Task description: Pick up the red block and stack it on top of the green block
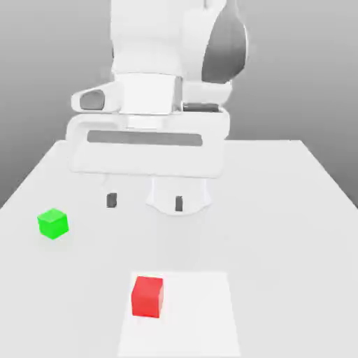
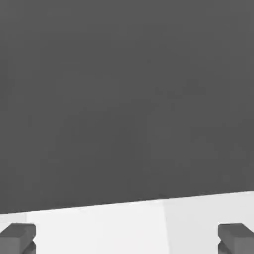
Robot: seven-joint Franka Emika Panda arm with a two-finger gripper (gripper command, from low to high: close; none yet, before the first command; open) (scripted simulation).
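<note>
The red block [image 1: 147,296] rests on the white table near its front edge, on a paler square patch. Farther back, toward the exterior view's left, sits the green block [image 1: 53,224]. My gripper [image 1: 145,201] hangs above the table behind both blocks, open, its two dark fingertips [image 1: 111,200] set wide apart with nothing between them. It is well clear of either block. In the hand view the gripper [image 2: 127,238] has its two grey fingertips [image 2: 18,236] at opposite edges over the bare table.
The white table [image 1: 280,210] stretches around the blocks, with a lighter square patch [image 1: 203,314] at the front. The arm's white body [image 1: 161,84] rises at the back middle.
</note>
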